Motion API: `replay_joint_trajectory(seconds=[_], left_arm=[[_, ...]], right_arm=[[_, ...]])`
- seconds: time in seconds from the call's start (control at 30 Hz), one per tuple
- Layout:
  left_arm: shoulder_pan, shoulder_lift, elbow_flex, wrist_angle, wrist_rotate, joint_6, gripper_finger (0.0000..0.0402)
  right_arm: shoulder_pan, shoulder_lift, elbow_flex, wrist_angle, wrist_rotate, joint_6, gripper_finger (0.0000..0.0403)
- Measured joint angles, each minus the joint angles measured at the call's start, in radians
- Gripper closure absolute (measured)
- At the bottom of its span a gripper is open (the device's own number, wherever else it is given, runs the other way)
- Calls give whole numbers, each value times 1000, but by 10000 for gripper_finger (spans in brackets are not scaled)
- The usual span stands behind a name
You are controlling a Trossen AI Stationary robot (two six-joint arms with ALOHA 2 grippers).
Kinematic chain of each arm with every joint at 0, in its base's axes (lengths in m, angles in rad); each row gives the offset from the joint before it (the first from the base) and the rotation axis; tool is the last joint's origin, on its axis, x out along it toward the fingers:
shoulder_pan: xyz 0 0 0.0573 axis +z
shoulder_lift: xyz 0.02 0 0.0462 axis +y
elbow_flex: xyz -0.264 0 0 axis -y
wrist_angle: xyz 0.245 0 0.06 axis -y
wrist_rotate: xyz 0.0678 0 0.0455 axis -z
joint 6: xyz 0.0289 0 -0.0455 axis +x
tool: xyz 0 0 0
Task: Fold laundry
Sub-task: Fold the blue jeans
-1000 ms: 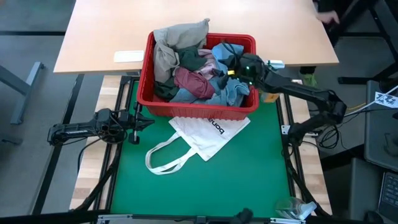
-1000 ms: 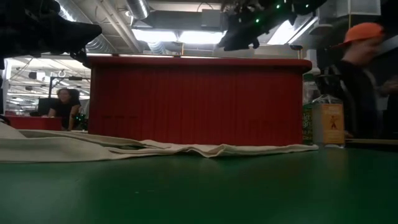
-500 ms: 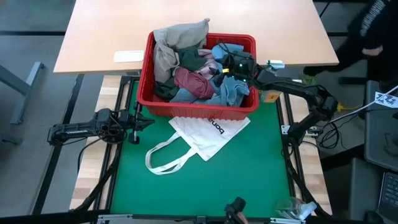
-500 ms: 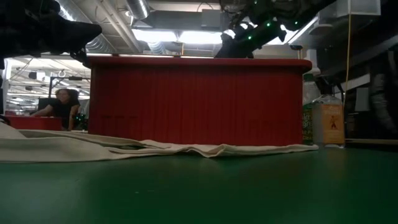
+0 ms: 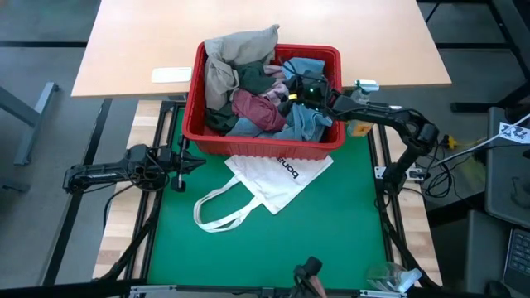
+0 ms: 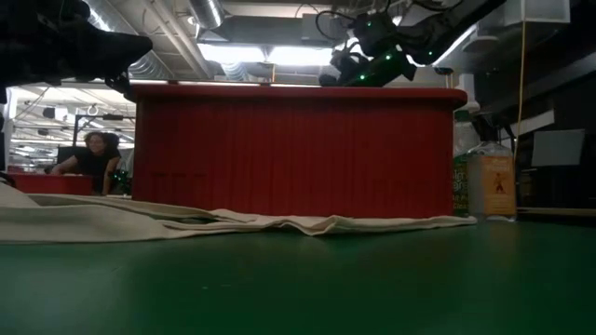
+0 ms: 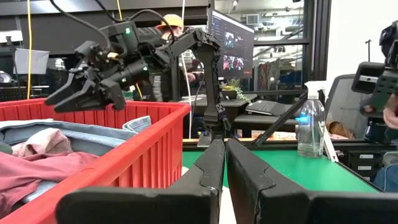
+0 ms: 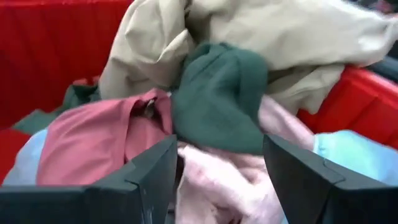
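Note:
A red slotted basket (image 5: pixel 265 147) stands at the far edge of the green mat and holds the heaped laundry. The heap holds a beige garment (image 5: pixel 232 54), a dark green one (image 8: pixel 217 99), a maroon one (image 5: pixel 257 108), a mottled pink one (image 8: pixel 217 183) and a light blue one (image 5: pixel 308 122). My right gripper (image 5: pixel 290 89) reaches in from the table's right and hovers open just above the heap. Its fingers stand on either side of the pink and green cloth (image 8: pixel 219 146). My left gripper (image 5: pixel 197 161) waits shut at the mat's left edge.
A white tote bag (image 5: pixel 277 178) with loop handles lies flat on the mat (image 5: pixel 265 248) in front of the basket. A wooden table (image 5: pixel 248 25) with a white slip (image 5: pixel 170 74) lies beyond. A bottle (image 6: pixel 494 181) stands right of the basket.
My right gripper has moved toward the table's left across the basket and dropped a little toward the heap, staying open. A person at the far right has left the view.

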State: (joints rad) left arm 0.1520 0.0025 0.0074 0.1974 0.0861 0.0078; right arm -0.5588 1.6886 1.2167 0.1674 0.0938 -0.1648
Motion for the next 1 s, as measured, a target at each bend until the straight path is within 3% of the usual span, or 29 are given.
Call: replay_joint_trajectory(seconds=[0.23, 0.53, 0.9, 1.0], left_arm=[[0, 0, 0, 0, 0, -2, 386], [0, 0, 0, 0, 0, -3, 386], [0, 0, 0, -1, 1, -5, 386], [0, 0, 0, -1, 1, -5, 386]], right_arm=[[0, 0, 0, -40, 230, 11, 164], [2, -1, 0, -138, 394, 59, 164], [2, -1, 0, -334, 400, 183, 165], [0, -1, 0, -345, 400, 183, 184]])
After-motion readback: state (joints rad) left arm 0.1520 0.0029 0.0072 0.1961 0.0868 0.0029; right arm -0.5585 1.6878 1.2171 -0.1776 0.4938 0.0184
